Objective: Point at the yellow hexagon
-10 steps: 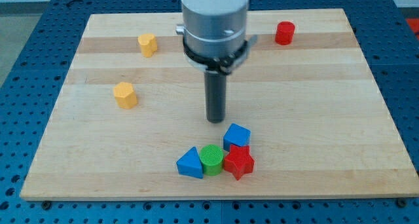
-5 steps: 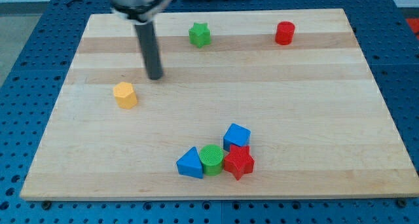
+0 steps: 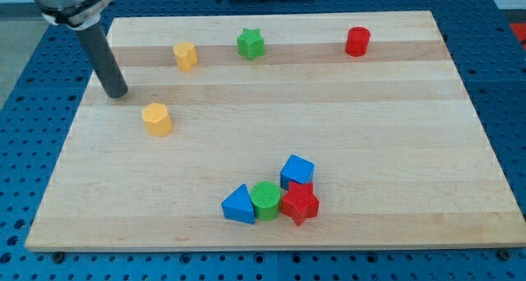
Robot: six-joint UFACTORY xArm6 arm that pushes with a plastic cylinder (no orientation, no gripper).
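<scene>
Now, at the view's far left, my tip (image 3: 116,94) rests on the wooden board (image 3: 370,149), touching no block; being a bare rod, it has nothing to open or close and holds nothing. Just to its right and slightly below lies the yellow hexagon (image 3: 157,118), near but apart. Further right and above my tip sits a second yellow block (image 3: 186,56), shape unclear, then a green star (image 3: 251,43). Well to the lower right cluster a blue triangle (image 3: 239,204), green cylinder (image 3: 265,200), red star (image 3: 300,203) and blue cube (image 3: 297,170). A red cylinder (image 3: 357,41) stands far right, upward.
</scene>
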